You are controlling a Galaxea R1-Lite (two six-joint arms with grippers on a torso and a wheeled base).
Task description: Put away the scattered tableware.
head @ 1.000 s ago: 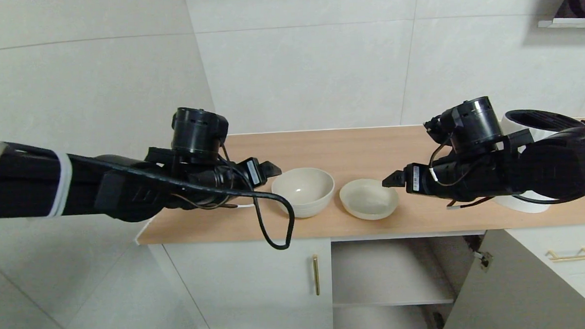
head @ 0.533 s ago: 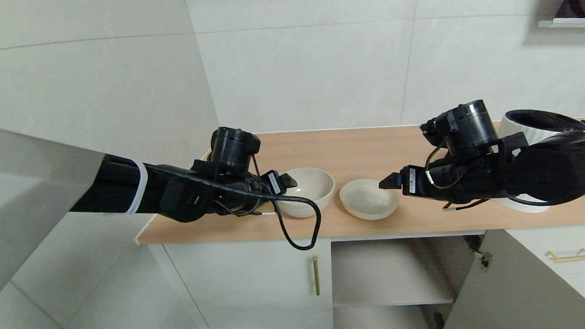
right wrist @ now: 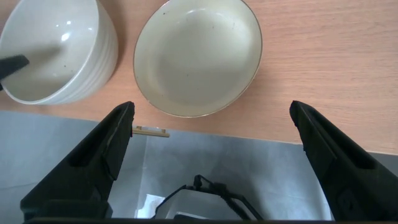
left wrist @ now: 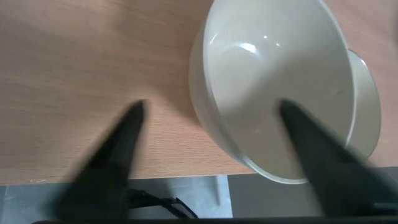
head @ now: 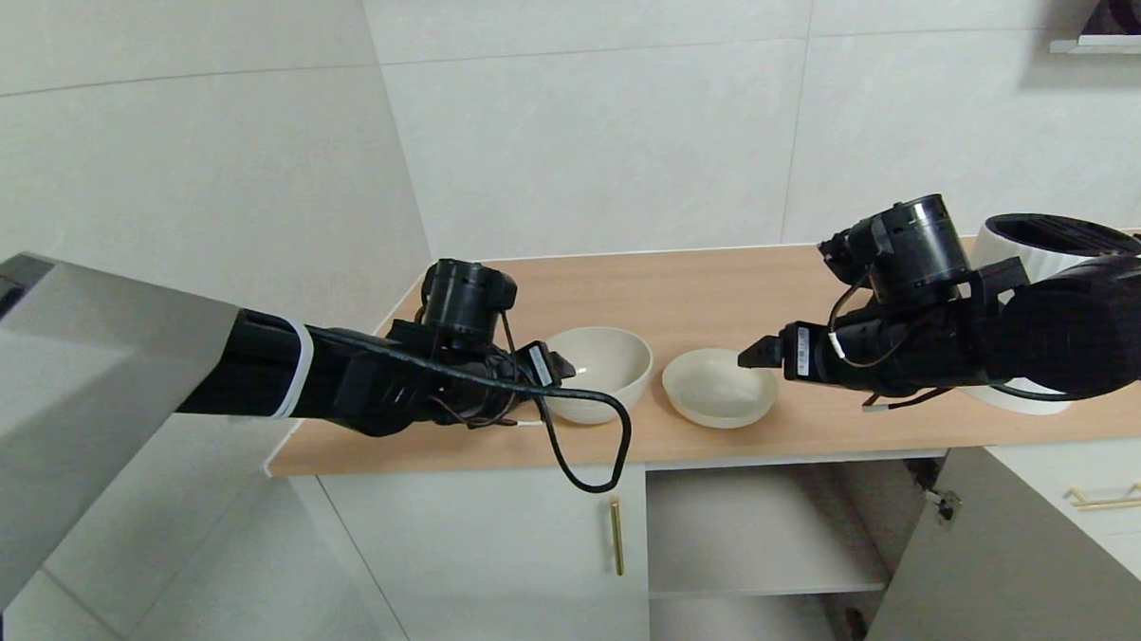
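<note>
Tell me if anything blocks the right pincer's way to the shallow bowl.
Nothing visible does. The right pincer is open and faces the shallow bowl directly, with nothing between them. The deep bowl sits beside it, off that path.

Black left arm (head: 374,394), white-banded below its silver upper segment, extends forward and inward, a black cable (head: 589,453) looping under the wrist. Its black two-fingered left gripper (head: 563,366) points toward the centre, fingers (left wrist: 118,149) spread wide. Black right arm (head: 1055,337) extends inward from the opposite side; its black two-fingered right gripper (head: 750,355) likewise holds fingers (right wrist: 106,155) wide apart.
</note>
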